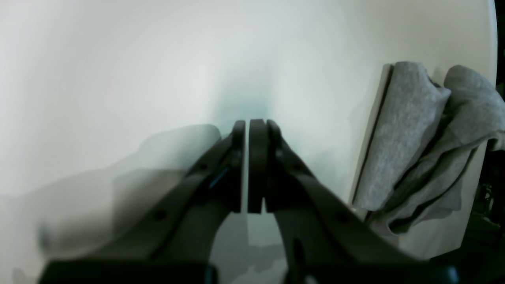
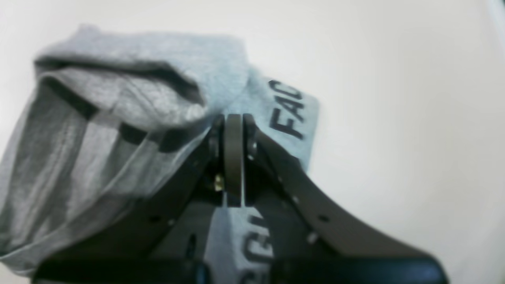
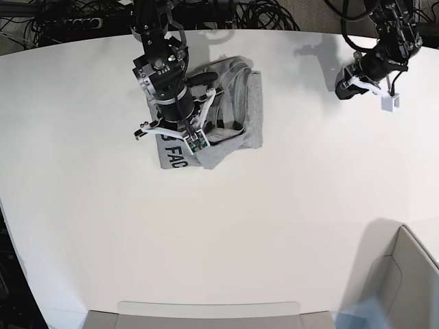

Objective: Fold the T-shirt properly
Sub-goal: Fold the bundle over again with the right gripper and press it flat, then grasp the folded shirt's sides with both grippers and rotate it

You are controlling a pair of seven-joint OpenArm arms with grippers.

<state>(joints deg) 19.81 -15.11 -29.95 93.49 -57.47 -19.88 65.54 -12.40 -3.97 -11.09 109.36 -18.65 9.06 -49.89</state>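
Note:
The heather-grey T-shirt [image 3: 245, 113] lies bunched and partly folded on the white table [image 3: 274, 226] at the back left. Black letters "FAC" [image 2: 288, 110] show on a flap toward the front. My right gripper [image 2: 233, 118] hangs over the shirt with its jaws together; nothing is between them, and the cloth lies below the fingertips. It also shows in the base view [image 3: 180, 131]. My left gripper [image 1: 252, 123] is shut and empty above bare table, well apart from the shirt [image 1: 410, 130], and sits at the back right in the base view [image 3: 341, 89].
A grey tray [image 3: 206, 312] lies along the front edge. A grey bin [image 3: 405, 274] stands at the front right corner. Black cables [image 3: 260, 17] lie behind the table's back edge.

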